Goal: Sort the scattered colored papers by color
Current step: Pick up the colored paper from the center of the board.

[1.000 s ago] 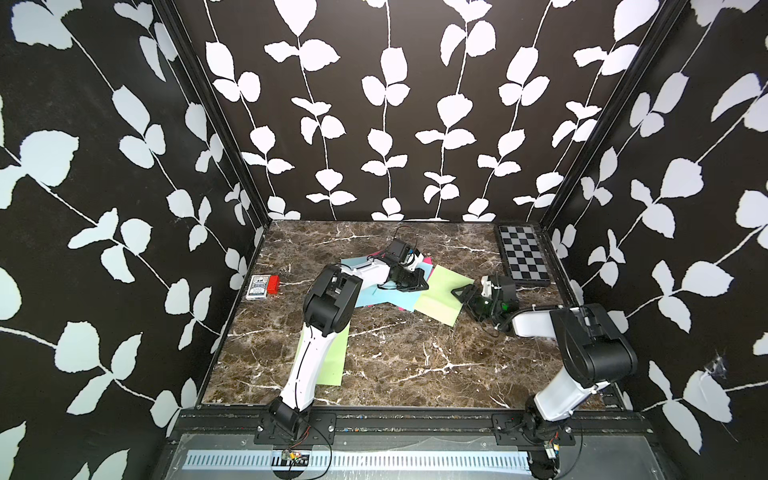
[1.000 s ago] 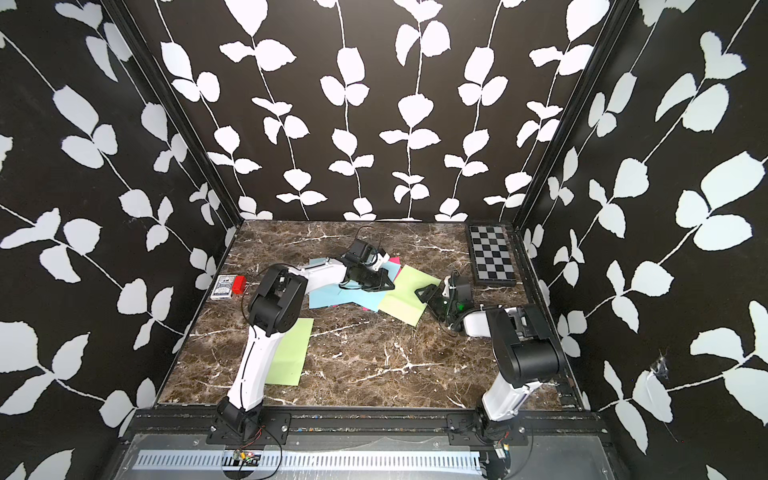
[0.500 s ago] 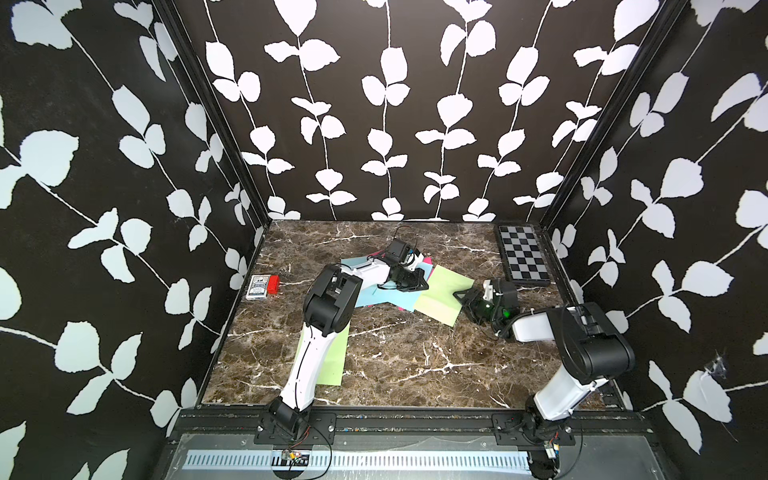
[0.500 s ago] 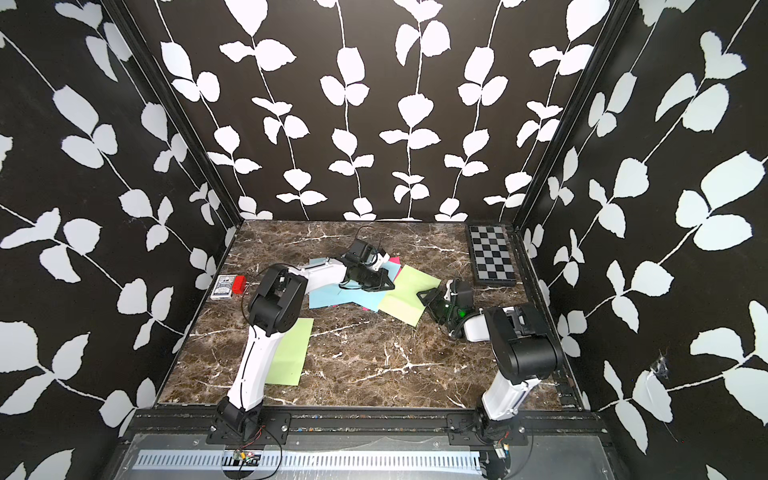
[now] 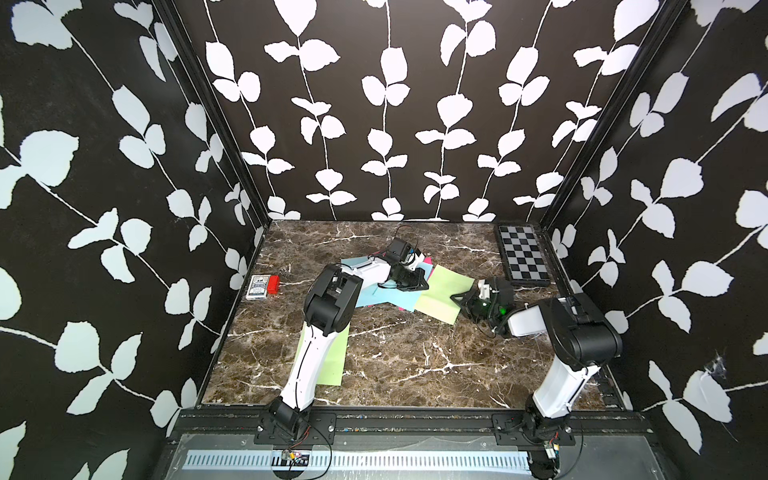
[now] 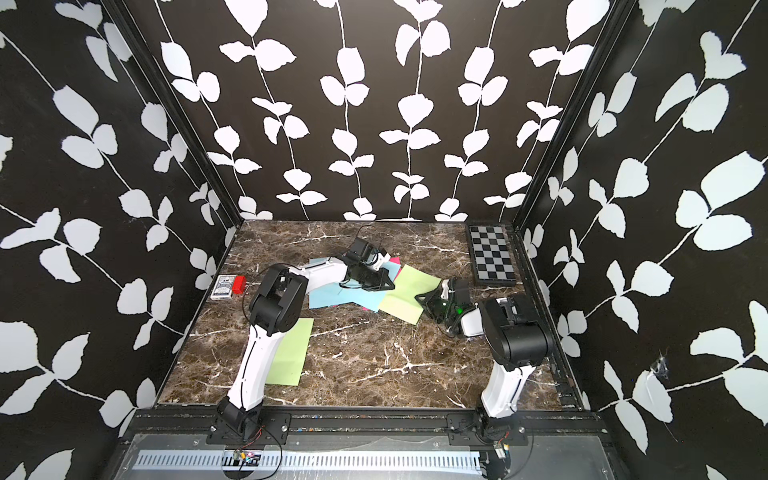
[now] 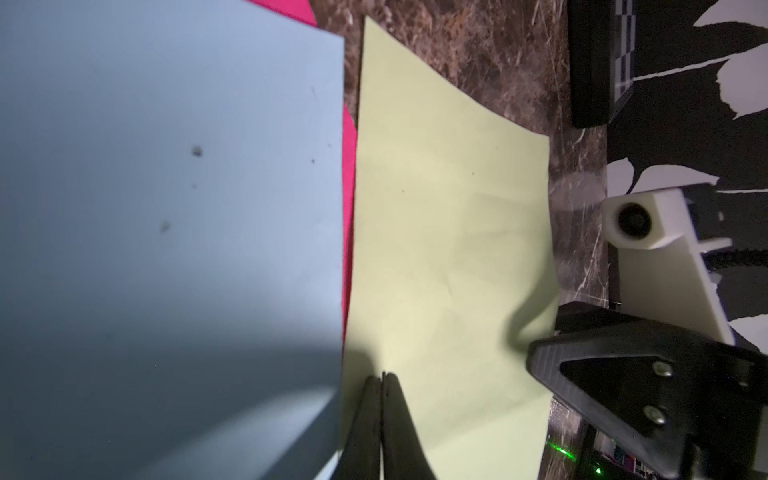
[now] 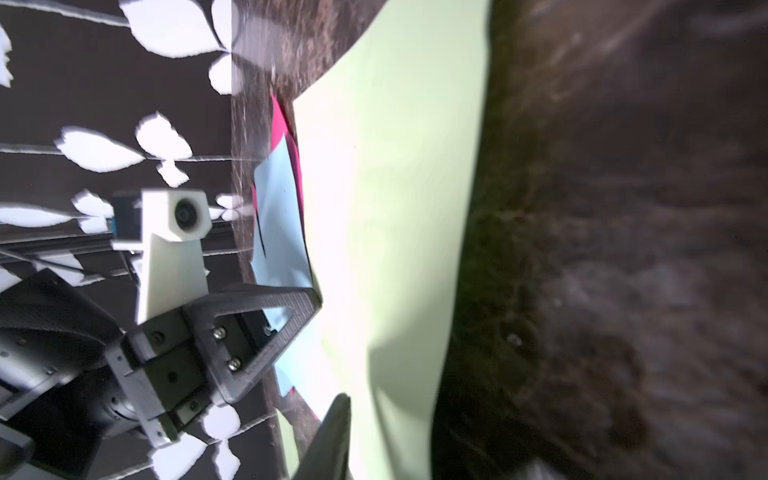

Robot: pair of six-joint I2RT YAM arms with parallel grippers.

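Your right gripper (image 5: 457, 298) sits at the edge of the green sheet (image 5: 440, 291), which curls up there. Its jaws are still closing and haven't shut on it yet. Your left gripper (image 7: 382, 384) is closed, nothing visible between its fingers, tips over that sheet just beside the blue sheets (image 7: 166, 208) and pink sheet (image 7: 350, 174). Paper is likely light, limp and slick on marble (image 5: 395, 353), so pinch a lifted edge and pull slowly. A second green sheet (image 5: 330, 357) lies apart, nearer the front. No bin shows.
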